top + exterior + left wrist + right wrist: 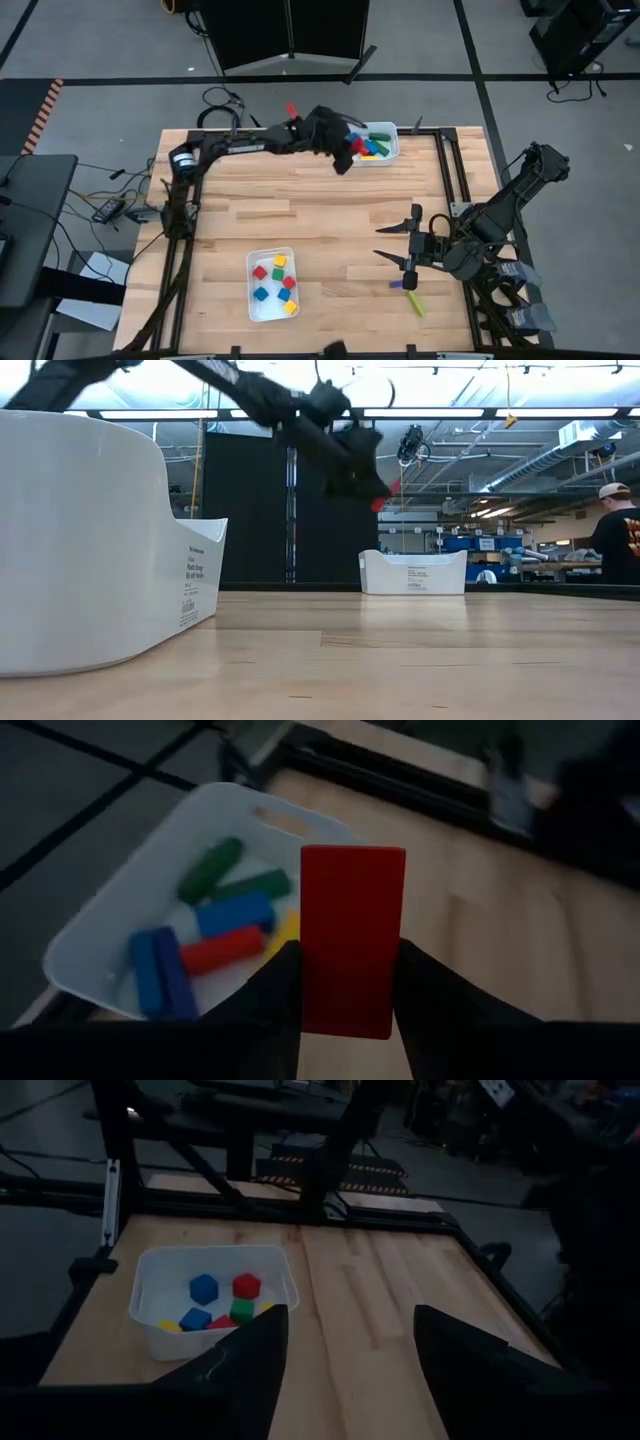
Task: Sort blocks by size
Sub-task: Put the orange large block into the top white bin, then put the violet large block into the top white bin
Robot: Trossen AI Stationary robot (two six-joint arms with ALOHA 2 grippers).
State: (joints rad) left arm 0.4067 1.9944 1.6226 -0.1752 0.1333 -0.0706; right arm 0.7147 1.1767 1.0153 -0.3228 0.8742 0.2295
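While your left gripper [350, 1020] hangs above the white plastic tray of long bars [391, 131] at the table's far edge, clamped on a long red rectangular bar [352, 940], the sort looks nearly finished. Little cubes fill the second white tray [252, 302] near the front edge. You have two blocks left on the wooden table [300, 215]: a purple one [397, 285] and a yellow-green bar [414, 303], beside your right gripper [400, 243], whose fingers are spread wide and empty.

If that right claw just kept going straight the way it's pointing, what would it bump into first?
Probably the white tray of cubes. The right gripper, fingers open and empty, looks across bare table towards it, though the tray sits a bit off its centre line, so it might slide past.
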